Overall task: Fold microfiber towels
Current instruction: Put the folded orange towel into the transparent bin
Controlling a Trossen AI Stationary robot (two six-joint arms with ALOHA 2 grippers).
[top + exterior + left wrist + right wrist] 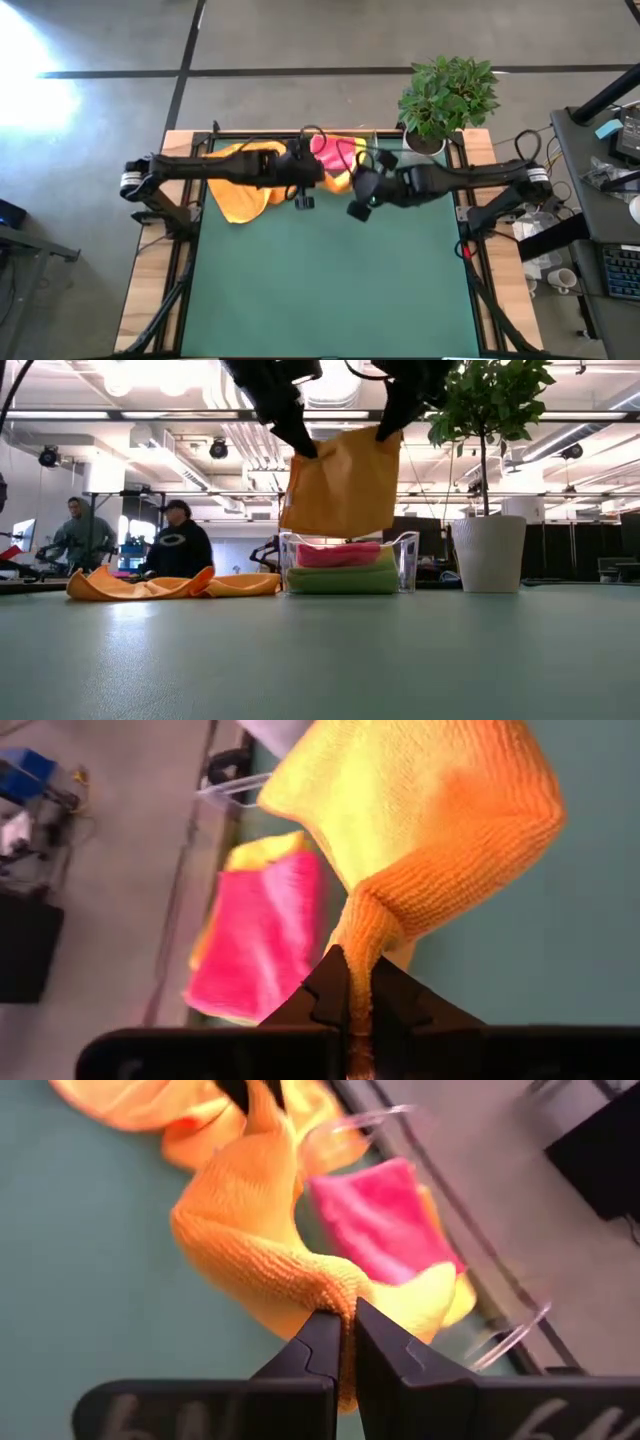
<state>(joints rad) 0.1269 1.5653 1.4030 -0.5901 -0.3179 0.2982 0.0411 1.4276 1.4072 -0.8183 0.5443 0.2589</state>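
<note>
The left gripper (358,1010) is clamped on one top corner of an orange microfiber towel (342,482), and the right gripper (346,1342) pinches the other corner. The towel hangs in the air above a clear plastic tray (408,560) holding folded hot pink (338,553) and lime green towels (340,580). A second orange towel (170,584) lies crumpled on the green table (400,660), beside the tray

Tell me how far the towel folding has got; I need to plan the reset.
Done: pink towel and green towel sit folded in the clear tray. In hand: the left gripper and right gripper hold an orange towel above it. Left: another orange towel lies crumpled on the table.
</note>
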